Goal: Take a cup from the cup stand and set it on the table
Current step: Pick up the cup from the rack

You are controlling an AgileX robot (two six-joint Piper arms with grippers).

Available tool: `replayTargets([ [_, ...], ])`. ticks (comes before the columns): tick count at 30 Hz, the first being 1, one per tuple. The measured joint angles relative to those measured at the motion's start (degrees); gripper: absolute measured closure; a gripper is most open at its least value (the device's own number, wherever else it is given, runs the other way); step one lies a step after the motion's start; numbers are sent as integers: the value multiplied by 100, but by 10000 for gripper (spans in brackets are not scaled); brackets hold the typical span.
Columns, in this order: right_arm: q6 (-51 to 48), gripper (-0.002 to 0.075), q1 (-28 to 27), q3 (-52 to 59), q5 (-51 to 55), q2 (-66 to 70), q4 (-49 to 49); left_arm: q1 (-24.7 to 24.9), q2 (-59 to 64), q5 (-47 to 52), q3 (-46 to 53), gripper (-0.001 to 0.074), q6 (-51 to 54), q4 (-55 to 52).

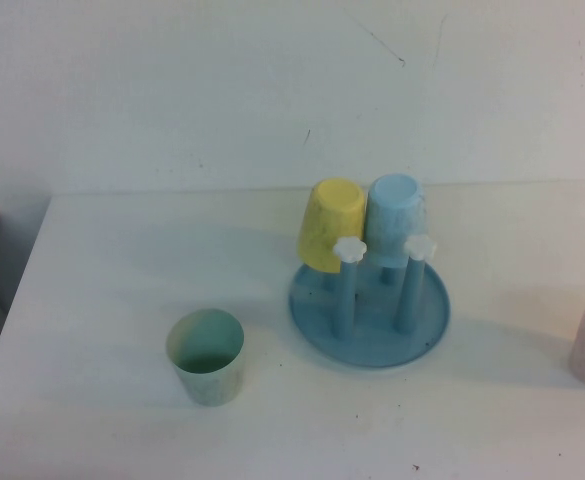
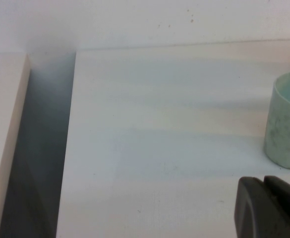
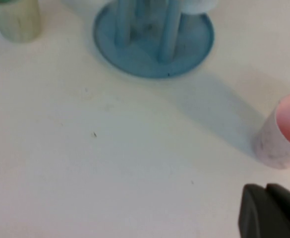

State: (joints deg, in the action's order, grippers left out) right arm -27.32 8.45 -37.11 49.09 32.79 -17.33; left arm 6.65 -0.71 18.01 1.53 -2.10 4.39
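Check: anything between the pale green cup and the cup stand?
Nothing: in the high view, bare table separates the pale green cup from the cup stand. Neither pincer sits there: left pincer and right pincer hang back, shut.

Very little of the robot shows. The left gripper (image 2: 269, 206) appears in its own wrist view only as two dark, nearly black finger blocks with a matte, slightly rounded surface, pressed side by side with only a thin seam between them. The right gripper (image 3: 271, 210) looks the same in its wrist view: two plain black blocks, a thin seam between them, without markings, screws or cables visible.
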Motion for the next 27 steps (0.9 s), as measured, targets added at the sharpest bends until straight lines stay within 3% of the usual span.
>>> replayTargets([
  [9, -365, 729, 0, -2820, 2009, 3218, 967, 0, 0, 0, 0, 738, -12, 0],
  [18, -976, 729, 72, -4804, 2156, 5578, 438, 0, 0, 0, 0, 738, -12, 0],
  [27, -1374, 722, 376, -6030, 2156, 6873, 389, 0, 0, 0, 0, 738, -12, 0],
])
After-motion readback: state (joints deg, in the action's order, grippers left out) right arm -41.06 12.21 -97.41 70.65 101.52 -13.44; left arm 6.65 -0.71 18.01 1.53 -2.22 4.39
